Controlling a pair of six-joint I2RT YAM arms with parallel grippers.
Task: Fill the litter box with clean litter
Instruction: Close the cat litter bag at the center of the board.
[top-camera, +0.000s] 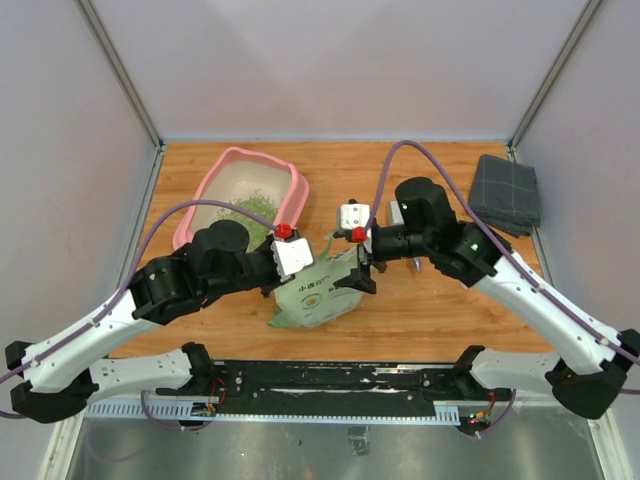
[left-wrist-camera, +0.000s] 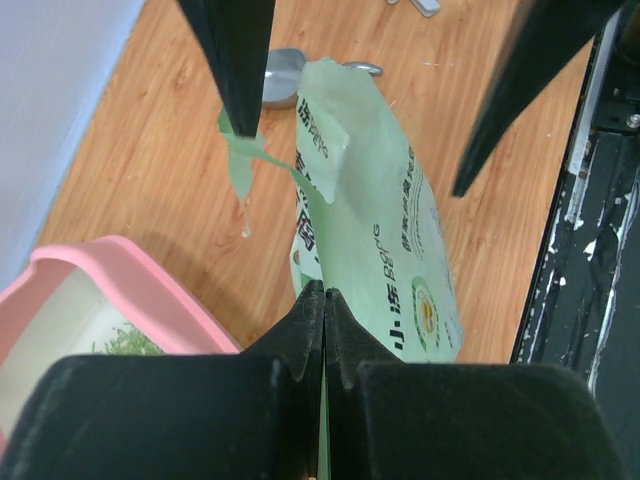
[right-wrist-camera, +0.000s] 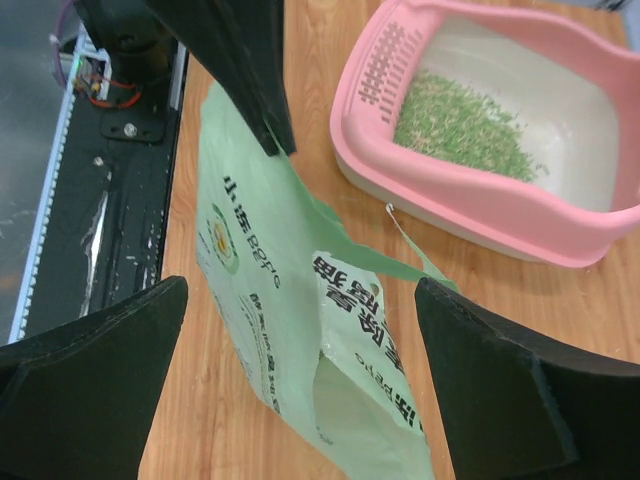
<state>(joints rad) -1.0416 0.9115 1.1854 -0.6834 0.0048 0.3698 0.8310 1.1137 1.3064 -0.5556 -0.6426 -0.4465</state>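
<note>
The pink litter box (top-camera: 296, 184) stands at the back left with a patch of green clean litter (top-camera: 255, 208) inside; the right wrist view shows the same litter box (right-wrist-camera: 470, 205) and litter (right-wrist-camera: 460, 125). A light green printed bag (top-camera: 318, 292) hangs between the arms. My left gripper (left-wrist-camera: 323, 300) is shut on one end of the bag (left-wrist-camera: 390, 230). My right gripper (right-wrist-camera: 300, 370) stands open astride the bag's torn mouth (right-wrist-camera: 340, 390), not touching it. A torn strip (left-wrist-camera: 240, 165) dangles by one right fingertip.
A grey metal scoop (left-wrist-camera: 285, 70) lies on the wooden table beyond the bag. A folded grey cloth (top-camera: 505, 192) sits at the back right. The black base rail (top-camera: 330, 382) runs along the near edge, and grey walls close in both sides.
</note>
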